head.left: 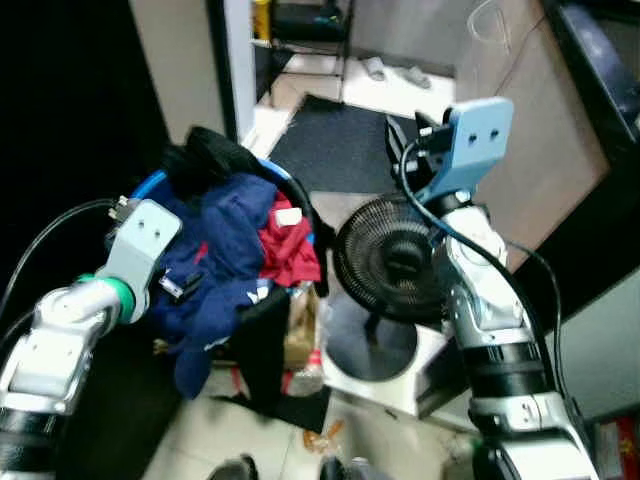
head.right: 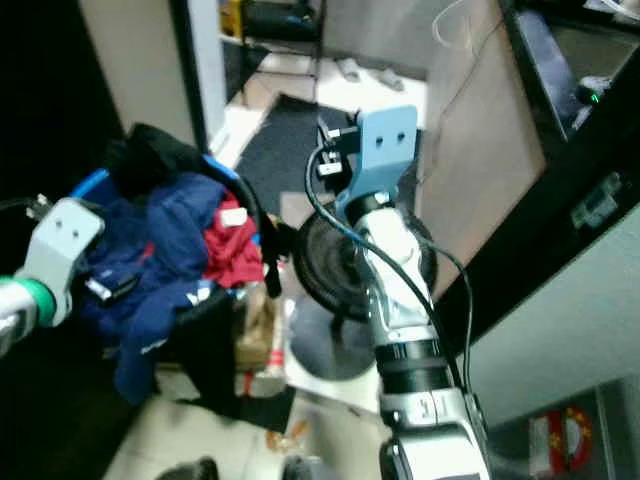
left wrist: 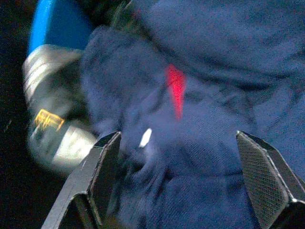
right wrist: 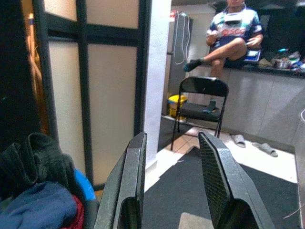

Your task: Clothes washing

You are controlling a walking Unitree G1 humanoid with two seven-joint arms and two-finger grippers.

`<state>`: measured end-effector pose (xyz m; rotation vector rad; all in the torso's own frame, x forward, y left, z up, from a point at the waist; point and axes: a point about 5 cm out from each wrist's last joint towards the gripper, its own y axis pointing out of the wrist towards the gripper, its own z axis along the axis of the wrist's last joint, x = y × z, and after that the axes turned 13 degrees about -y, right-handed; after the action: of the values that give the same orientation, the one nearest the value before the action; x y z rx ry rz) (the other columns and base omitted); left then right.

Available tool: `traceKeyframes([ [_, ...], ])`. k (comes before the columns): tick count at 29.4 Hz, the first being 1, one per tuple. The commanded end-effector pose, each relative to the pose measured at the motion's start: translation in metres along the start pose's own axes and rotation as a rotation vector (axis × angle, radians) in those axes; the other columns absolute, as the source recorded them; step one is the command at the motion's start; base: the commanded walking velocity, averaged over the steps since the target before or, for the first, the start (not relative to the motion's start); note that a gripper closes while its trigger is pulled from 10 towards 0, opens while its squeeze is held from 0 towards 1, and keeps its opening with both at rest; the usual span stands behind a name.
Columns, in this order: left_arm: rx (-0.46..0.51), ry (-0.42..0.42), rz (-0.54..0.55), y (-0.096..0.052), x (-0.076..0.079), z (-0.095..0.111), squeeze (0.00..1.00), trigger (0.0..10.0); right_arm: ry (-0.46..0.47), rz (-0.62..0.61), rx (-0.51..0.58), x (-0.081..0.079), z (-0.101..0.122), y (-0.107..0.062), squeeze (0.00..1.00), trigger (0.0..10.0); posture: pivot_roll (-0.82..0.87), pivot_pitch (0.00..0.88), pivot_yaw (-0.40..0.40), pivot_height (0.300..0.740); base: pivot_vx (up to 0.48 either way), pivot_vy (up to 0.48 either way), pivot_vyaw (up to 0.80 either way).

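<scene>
Left gripper [left wrist: 178, 186]: jaws wide apart over navy garment [head.left: 225, 240], nothing gripped
Right gripper [right wrist: 174, 186]: raised above fan [head.left: 385, 260], fingers slightly parted, empty
Laundry: heaped in blue basket [head.left: 150, 185]; red garment [head.left: 290, 250] beside navy
Person [right wrist: 231, 33]: sat on counter behind chair [right wrist: 200, 102]

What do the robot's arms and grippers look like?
Both arms are shiny silver tubes with black bands and black cables. The left arm has a green ring and a grey wrist plate; the right arm has a light-blue one. Each gripper has two long black fingers with textured pads.
</scene>
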<state>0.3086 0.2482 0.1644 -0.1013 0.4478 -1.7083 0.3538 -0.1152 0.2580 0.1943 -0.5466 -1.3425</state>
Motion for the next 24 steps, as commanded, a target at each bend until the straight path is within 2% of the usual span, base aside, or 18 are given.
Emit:
traceKeyframes([
  [1, 0.017, 0.003, 0.019, 0.001, -0.002, 0.004, 0.00, 10.0, -0.009, -0.011, 0.000, 0.004, -0.001, 0.000, 0.00, 10.0, 0.09, 0.091, -0.019, 0.740, 0.000, 0.000, 0.00],
  [7, -0.007, 0.011, 0.033, 0.000, -0.003, 0.005, 0.00, 10.0, -0.009, -0.015, 0.000, 0.004, -0.001, 0.000, 0.00, 10.0, 0.09, 0.092, -0.017, 0.740, 0.000, 0.000, 0.00],
  [10, 0.004, -0.021, 0.014, 0.001, 0.000, 0.008, 0.00, 10.0, -0.008, -0.016, 0.002, 0.004, -0.001, 0.000, 0.00, 10.0, 0.09, 0.094, -0.019, 0.740, 0.000, 0.000, 0.00],
  [12, 0.062, -0.067, -0.014, 0.002, 0.003, 0.019, 0.00, 10.0, -0.008, -0.016, 0.003, 0.004, -0.001, 0.001, 0.00, 10.0, 0.08, 0.094, -0.020, 0.740, 0.000, 0.000, 0.00],
  [15, 0.108, -0.077, -0.059, 0.001, 0.008, 0.032, 0.00, 10.0, -0.009, -0.017, 0.004, 0.005, -0.001, 0.001, 0.00, 10.0, 0.08, 0.094, -0.019, 0.740, 0.000, 0.000, 0.00],
  [16, 0.117, -0.043, -0.072, 0.001, 0.011, 0.035, 0.00, 10.0, -0.009, -0.017, 0.004, 0.005, -0.001, 0.001, 0.00, 10.0, 0.09, 0.094, -0.019, 0.740, 0.000, 0.000, 0.00],
  [18, 0.117, -0.043, -0.072, 0.001, 0.011, 0.035, 0.00, 10.0, -0.009, -0.017, 0.004, 0.005, -0.001, 0.001, 0.00, 10.0, 0.09, 0.094, -0.019, 0.740, 0.000, 0.000, 0.00],
  [21, 0.182, -0.022, -0.135, -0.002, 0.024, 0.055, 0.00, 10.0, -0.009, -0.018, 0.003, 0.004, -0.001, 0.001, 0.00, 10.0, 0.09, 0.094, -0.019, 0.740, 0.000, 0.000, 0.00],
  [24, 0.218, -0.024, -0.160, -0.003, 0.030, 0.064, 0.00, 10.0, -0.008, -0.018, 0.003, 0.004, -0.001, 0.001, 0.00, 10.0, 0.09, 0.094, -0.019, 0.740, 0.000, 0.000, 0.00],
])
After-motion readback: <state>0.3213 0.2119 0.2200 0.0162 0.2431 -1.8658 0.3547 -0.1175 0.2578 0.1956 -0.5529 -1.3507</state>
